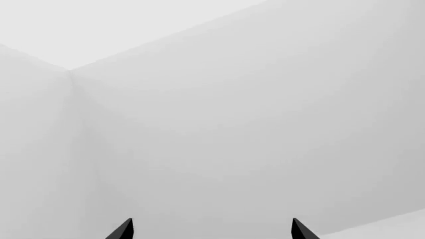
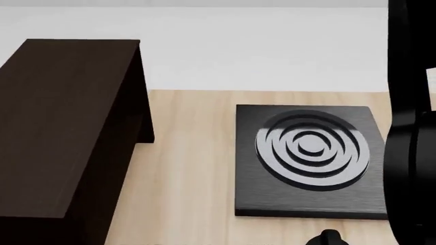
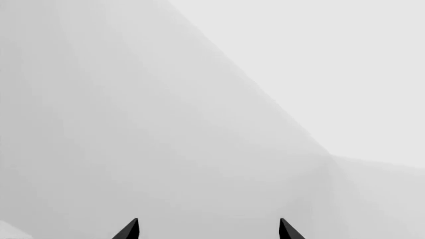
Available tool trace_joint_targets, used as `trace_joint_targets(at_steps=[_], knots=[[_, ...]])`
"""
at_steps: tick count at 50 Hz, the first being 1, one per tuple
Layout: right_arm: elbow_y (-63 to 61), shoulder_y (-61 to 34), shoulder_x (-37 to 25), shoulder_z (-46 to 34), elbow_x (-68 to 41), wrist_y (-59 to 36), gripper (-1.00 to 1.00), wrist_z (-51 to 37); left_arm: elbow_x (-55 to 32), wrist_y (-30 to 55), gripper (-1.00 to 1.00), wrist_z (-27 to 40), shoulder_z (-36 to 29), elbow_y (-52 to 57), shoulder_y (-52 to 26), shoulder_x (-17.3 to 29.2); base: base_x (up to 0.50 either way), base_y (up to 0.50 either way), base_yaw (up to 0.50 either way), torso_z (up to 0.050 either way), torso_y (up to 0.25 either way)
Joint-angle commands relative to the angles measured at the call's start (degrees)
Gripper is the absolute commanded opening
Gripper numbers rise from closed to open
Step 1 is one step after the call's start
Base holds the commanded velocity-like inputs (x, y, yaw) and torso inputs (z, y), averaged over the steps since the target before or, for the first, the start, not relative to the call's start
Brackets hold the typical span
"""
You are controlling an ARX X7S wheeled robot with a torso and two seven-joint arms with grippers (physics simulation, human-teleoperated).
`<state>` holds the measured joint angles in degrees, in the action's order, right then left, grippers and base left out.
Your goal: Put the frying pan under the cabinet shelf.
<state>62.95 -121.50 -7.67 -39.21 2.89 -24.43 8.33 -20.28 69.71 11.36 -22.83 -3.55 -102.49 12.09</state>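
The frying pan is out of view in every frame. The cabinet shelf [image 2: 65,127], a large dark brown box with a flat top, stands on the left of the wooden table in the head view. My left gripper [image 1: 212,230] is open, its two black fingertips wide apart with nothing between them, facing bare white walls. My right gripper [image 3: 208,230] is open too, empty, also facing white walls. Neither gripper shows in the head view.
A black square burner plate [image 2: 259,194] with concentric rings lies on the light wooden table [image 2: 191,168], right of the cabinet. A black arm [image 2: 411,127] fills the right edge. A small black rounded piece [image 2: 328,238] pokes in at the bottom edge; I cannot tell what it is.
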Motion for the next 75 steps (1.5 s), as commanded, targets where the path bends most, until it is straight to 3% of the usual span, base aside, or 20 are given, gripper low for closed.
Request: trace_joint_targets(at_steps=[1, 11, 22, 38, 75], knots=[[-3.17, 0.97, -0.79, -0.36, 0.06, -1.92, 1.0, 0.62, -0.23, -0.17, 1.0, 0.05, 0.13, -0.15, -0.12, 0.28, 0.5, -0.08, 0.0, 0.0, 0.0], [-5.82, 1.64, -1.65, -0.1, -0.11, -3.92, 1.0, 0.45, -0.49, 0.33, 1.0, 0.33, 0.09, 0.22, -0.09, 0.38, 0.5, -0.08, 0.0, 0.0, 0.0], [-32.1, 10.52, -12.03, 0.68, 0.41, -23.29, 1.0, 2.0, -0.81, -0.46, 1.0, 0.28, 0.57, -0.1, 0.79, 0.93, 0.18, -0.01, 0.0, 0.0, 0.0], [-52.41, 17.05, -20.39, 4.7, -0.32, -38.8, 1.0, 2.33, -1.06, -0.93, 1.0, 0.65, 0.04, -0.55, 0.99, 0.08, 0.0, 0.0, 0.0, 0.0, 0.0], [-70.59, 26.11, -32.01, 9.23, -0.35, -57.84, 1.0, 3.55, -2.53, 1.15, 1.0, 2.06, 0.96, 2.45, 1.99, 0.68, 0.0, 0.0, 0.0, 0.0, 0.0]])
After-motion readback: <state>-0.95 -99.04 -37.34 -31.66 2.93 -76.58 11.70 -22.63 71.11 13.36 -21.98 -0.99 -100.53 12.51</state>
